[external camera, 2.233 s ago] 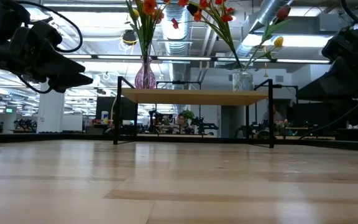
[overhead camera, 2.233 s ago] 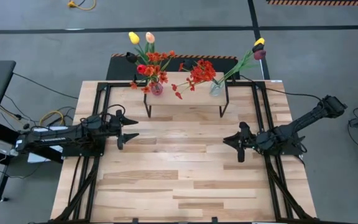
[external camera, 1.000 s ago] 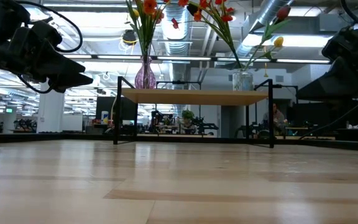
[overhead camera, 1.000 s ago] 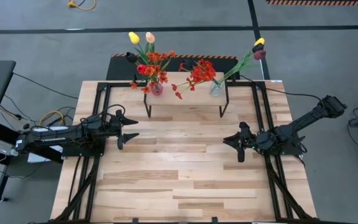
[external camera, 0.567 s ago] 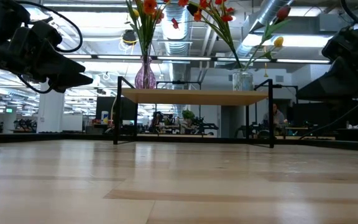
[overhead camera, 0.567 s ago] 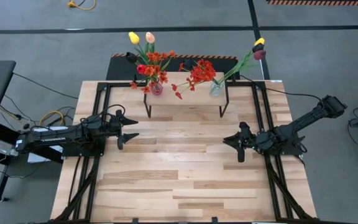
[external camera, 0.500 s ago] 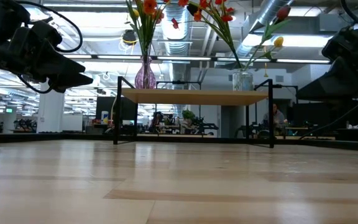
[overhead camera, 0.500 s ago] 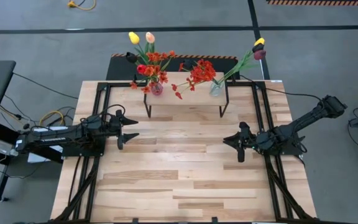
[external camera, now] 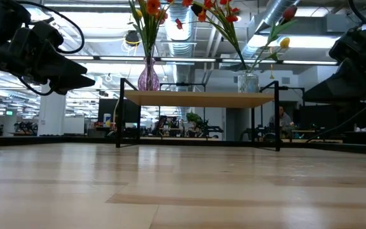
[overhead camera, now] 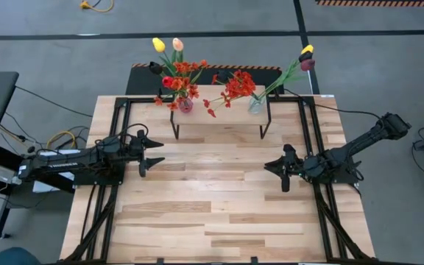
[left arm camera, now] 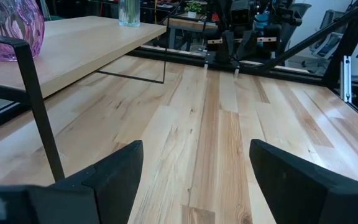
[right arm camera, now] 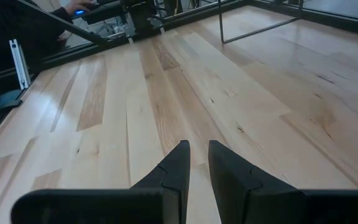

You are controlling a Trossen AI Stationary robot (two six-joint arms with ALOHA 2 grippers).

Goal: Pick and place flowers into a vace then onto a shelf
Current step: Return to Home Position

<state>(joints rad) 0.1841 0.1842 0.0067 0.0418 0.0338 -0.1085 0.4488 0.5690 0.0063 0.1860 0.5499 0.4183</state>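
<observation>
Checking my feeds, I see the flowers [overhead camera: 235, 85] in two vases [overhead camera: 185, 105] on the shelf [overhead camera: 219, 112] at the desk's [overhead camera: 212, 206] far edge. Left jaws are spread near the left edge; right jaws sit nearly pressed together near the right edge.

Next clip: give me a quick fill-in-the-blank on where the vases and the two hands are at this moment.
1. The purple vase and the transparent vase both stand on the ____.
2. Of the two, the vase on the left hand side is the ____ one.
3. The left hand holds nothing and is ____.
4. The right hand, over the bare tabletop, is ____.
Missing words: shelf; purple; open; shut.
</observation>
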